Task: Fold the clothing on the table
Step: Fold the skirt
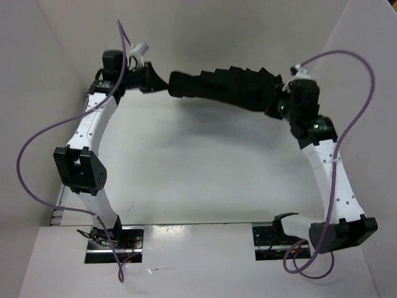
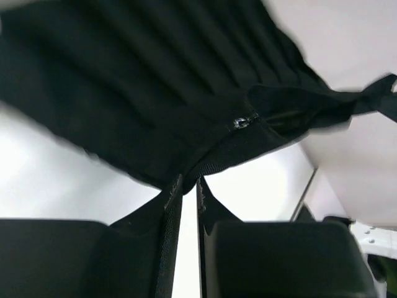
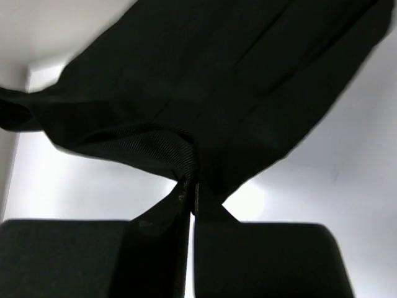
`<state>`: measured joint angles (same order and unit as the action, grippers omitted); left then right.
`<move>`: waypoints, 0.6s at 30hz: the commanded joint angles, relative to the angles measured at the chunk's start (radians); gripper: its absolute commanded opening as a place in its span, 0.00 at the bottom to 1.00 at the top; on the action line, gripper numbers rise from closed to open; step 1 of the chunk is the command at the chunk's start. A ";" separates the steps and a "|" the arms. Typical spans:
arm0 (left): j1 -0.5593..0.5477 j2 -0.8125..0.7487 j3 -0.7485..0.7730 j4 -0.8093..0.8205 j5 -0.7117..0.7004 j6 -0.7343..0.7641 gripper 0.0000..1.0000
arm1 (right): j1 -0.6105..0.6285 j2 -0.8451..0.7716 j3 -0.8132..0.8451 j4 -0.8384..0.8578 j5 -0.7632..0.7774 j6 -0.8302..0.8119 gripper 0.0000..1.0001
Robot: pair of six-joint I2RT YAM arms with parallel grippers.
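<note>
- Tabletop (image 1: 205, 180): white and bare across its middle, with no folded garment lying on it. Judged from that, the folding itself is all left to do.
- Skirt (image 1: 226, 84): the black pleated garment hangs as a bunched band along the far edge of the tabletop, strung from the far-left side toward the far-right. A shadow below it suggests it is raised off the surface. No crease or doubled layer can be made out, so this reads as an early step: the skirt is up and stretched, and has yet to be laid flat or turned over on itself.
- Arms (image 1: 87, 127): both reach to the far edge, one at each end of the skirt. Their white shells show no legible brand or label.
- Right gripper (image 1: 280, 104): its jaws are clenched on the skirt's ribbed edge, and the right wrist view shows cloth drawn tight into them.
- Left gripper (image 1: 151, 79): its jaws grasp the skirt's other end. The left wrist view shows the waistband pulled down between them, with a thin sliver of light beside the cloth.
- Fastener (image 2: 244, 121): a small shiny clasp sits at the waistband, and nothing can be read on it.
- Writing: none can be read in any view.
</note>
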<state>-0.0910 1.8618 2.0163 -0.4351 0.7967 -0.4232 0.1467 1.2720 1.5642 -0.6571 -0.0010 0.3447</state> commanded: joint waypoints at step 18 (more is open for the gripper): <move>-0.233 -0.220 -1.113 0.139 -0.065 -0.161 0.25 | 0.341 -0.647 -0.822 -0.430 -0.241 0.752 0.00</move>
<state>-0.3176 1.7271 0.9215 -0.2657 0.7074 -0.5587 0.4839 0.6762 0.7448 -0.9699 -0.2066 0.9730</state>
